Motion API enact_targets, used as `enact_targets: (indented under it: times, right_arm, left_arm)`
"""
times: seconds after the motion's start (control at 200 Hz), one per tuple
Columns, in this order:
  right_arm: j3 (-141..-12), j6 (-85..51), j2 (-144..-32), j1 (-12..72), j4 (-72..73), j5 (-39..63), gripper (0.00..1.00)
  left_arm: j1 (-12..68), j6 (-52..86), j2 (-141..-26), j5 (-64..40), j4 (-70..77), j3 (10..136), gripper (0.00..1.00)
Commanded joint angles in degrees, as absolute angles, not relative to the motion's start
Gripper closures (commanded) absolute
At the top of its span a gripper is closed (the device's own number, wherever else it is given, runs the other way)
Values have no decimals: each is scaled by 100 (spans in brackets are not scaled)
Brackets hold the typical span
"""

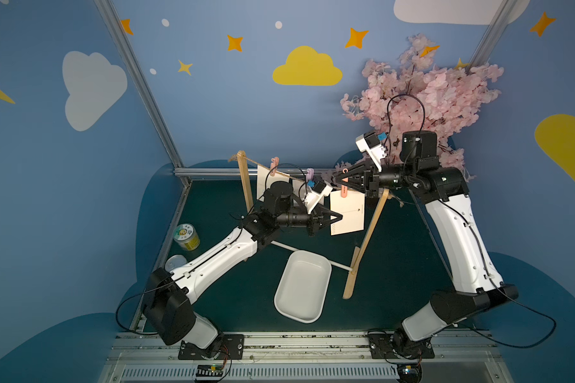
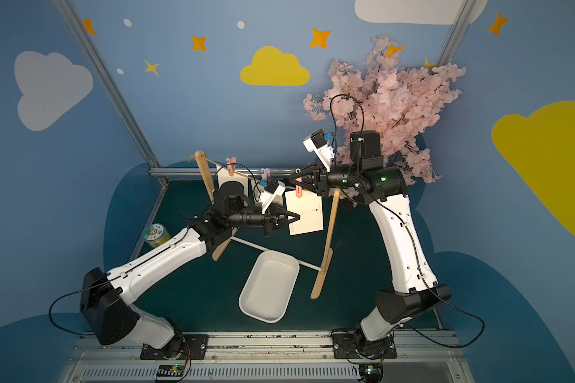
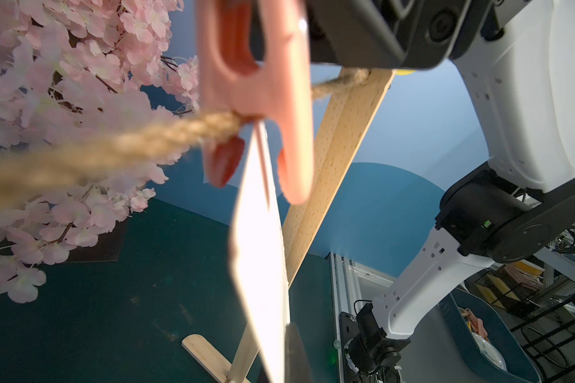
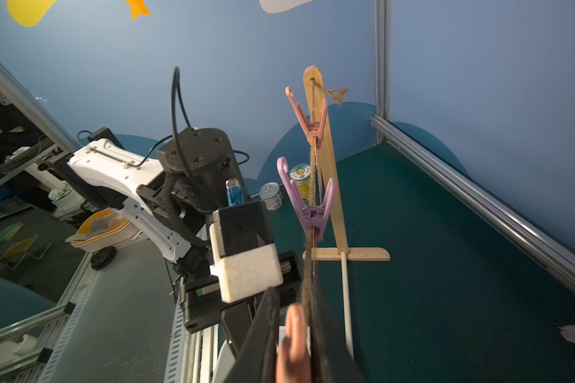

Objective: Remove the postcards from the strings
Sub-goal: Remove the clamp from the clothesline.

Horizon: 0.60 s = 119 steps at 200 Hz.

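We found the left gripper (image 1: 340,217) pinched shut on a cream-white rectangular paper postcard (image 1: 349,212), at the edge that carried a row of tiny printed boxes. A thin dotted line with a small dark mark crossed the card. We could read no words on it.

Above those jaws, the right gripper (image 1: 336,179) was clamped on the handles of a salmon-pink plastic clothes peg (image 1: 344,193). In the left wrist view the peg's lower tips stood apart on either side of the card's top edge. The thin tan jute string (image 3: 146,142) ran through the peg, just beside the right jaws.

Beyond the left jaws hung a second postcard (image 1: 264,180). A third postcard (image 1: 296,188) was mostly hidden.

Well to the left sat a round yellow-green labelled can (image 1: 187,237), its print too small to read.
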<state>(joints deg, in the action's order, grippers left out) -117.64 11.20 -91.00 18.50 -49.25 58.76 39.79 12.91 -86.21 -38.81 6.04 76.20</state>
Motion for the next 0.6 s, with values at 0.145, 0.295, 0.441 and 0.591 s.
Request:
enact_targets:
  times: [0.145, 0.295, 0.441, 0.591]
  right_arm:
    - [-11067, 576, -8368, 1907, -3806, 4986, 100]
    - [-10978, 446, -8188, 1907, -3606, 4801, 100]
    - [-10743, 336, -7971, 1907, -3172, 4770, 100]
    - [-10575, 197, -7777, 1910, -2826, 4738, 100]
  left_arm:
    - [4000, 1454, -8326, -3802, 927, 7229, 97]
    - [4034, 1487, -8280, -3789, 958, 7119, 97]
    - [4063, 1495, -8262, -3758, 1001, 7042, 97]
    - [4073, 1512, -8208, -3720, 1037, 6956, 97]
